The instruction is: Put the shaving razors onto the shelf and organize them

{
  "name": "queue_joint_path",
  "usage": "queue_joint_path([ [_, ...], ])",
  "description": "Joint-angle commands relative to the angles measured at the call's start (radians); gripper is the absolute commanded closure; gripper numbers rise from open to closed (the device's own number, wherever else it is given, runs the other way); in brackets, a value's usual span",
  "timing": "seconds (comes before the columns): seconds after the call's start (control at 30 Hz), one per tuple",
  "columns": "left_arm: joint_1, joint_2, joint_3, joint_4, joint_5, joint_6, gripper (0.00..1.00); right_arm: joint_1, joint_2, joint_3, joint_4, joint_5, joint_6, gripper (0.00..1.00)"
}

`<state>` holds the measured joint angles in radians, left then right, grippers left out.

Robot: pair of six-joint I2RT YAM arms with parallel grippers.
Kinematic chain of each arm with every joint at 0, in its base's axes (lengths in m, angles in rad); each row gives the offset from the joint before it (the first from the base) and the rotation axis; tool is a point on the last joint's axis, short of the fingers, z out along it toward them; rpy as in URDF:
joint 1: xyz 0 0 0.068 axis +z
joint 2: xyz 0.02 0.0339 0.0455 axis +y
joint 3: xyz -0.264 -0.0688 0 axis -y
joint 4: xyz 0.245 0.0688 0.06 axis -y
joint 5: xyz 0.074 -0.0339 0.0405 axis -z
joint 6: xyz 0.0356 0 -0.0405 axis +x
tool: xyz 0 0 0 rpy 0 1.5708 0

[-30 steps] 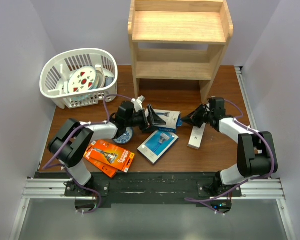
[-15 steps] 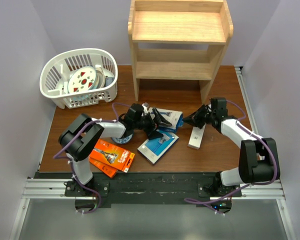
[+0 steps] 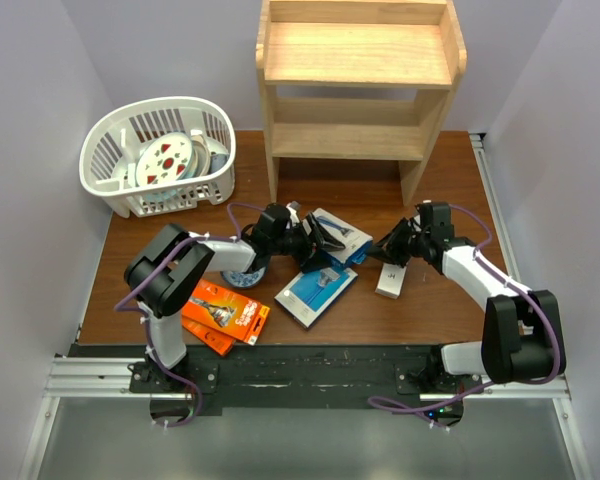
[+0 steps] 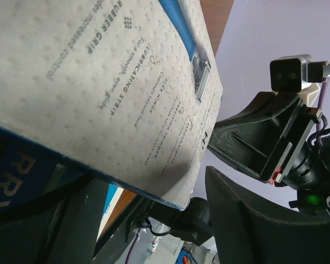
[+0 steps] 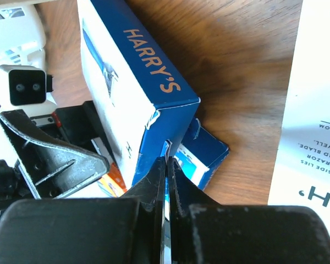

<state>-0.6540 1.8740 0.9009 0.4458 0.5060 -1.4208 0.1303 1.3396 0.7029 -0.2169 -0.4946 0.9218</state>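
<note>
Overhead, left gripper (image 3: 318, 243) straddles Harry's box (image 3: 342, 232) — grip unclear; right gripper (image 5: 165, 181) closed, per wrist view.

You are advancing the left gripper (image 3: 317, 241) rightward, so the blue razor box (image 3: 342, 234) is tilting up between its spread fingers. The right gripper (image 3: 384, 250) is moving toward the box's corner.

One camera sits high behind the left gripper (image 3: 318, 241) and right gripper (image 3: 382, 250), looking down over the whole surface (image 3: 440, 190). Each wrist camera looks along its own gripper, close up on the blue box (image 3: 342, 232) between them, which all views share
</note>
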Motion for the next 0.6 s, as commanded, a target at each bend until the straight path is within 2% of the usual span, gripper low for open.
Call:
queue_joint_path([
  [0.0,0.005,-0.035,-0.017,0.047,-0.009,0.005,0.31,0.019,0.004,-0.013,0.001,-0.019,-0.032,1.00],
  [0.2,0.019,-0.027,-0.042,0.074,-0.004,0.013,0.43,0.034,-0.005,-0.023,0.013,-0.027,-0.075,1.00],
  [0.27,0.019,-0.026,-0.036,0.094,0.000,0.031,0.48,0.034,-0.011,-0.020,0.007,-0.028,-0.099,0.90],
  [0.3,0.020,-0.026,-0.034,0.100,0.002,0.040,0.51,0.032,-0.022,-0.016,0.002,-0.030,-0.115,0.73],
  [0.4,0.021,-0.035,-0.027,0.093,0.002,0.078,0.58,0.032,-0.055,0.027,-0.025,-0.070,-0.272,0.48],
  [0.57,0.036,-0.052,-0.031,0.057,-0.004,0.094,0.63,0.034,-0.114,0.158,-0.182,-0.159,-0.607,0.42],
])
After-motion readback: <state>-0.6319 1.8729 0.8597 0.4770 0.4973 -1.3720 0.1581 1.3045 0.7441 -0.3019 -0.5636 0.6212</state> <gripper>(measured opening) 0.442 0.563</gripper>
